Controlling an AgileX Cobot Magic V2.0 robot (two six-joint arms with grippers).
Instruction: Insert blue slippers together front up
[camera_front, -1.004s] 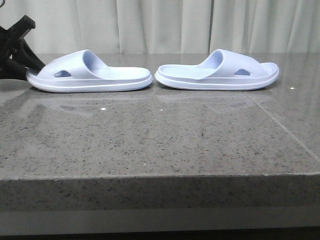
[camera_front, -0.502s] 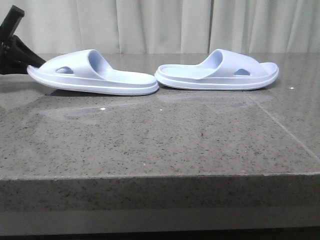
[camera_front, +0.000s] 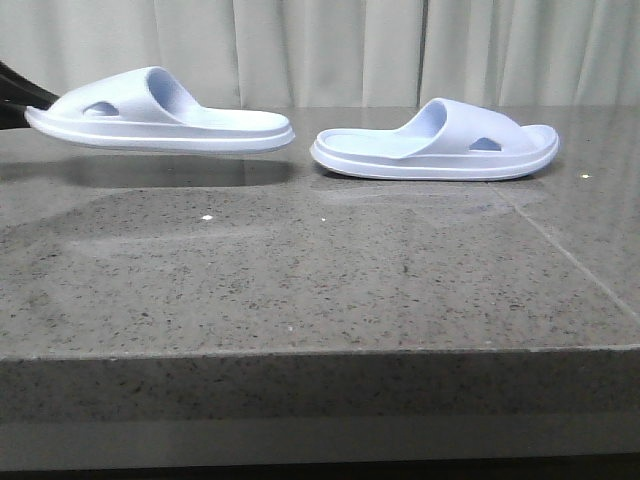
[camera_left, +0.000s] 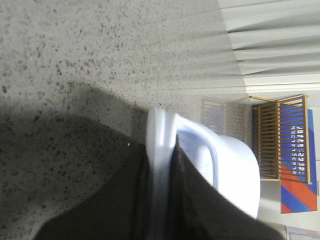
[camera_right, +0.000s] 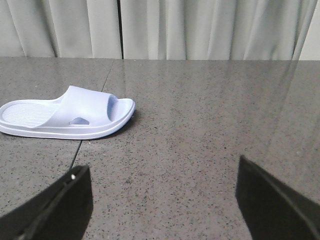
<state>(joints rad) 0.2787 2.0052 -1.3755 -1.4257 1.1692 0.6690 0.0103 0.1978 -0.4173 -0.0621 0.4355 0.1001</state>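
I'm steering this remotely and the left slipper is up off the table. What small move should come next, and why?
Probably carry the lifted slipper toward the other slipper, keeping it level. The left claw is clamped on its sole edge and it hangs clear of the table, heel end facing the resting one with a gap between. The right claw is open and well back from it.

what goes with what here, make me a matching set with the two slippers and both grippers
1 left slipper
2 right slipper
3 left gripper
4 right gripper

a open above bare table
b flat on the table
c clamped on a sole
d off the table

Pairs: 1-d, 2-b, 3-c, 4-a
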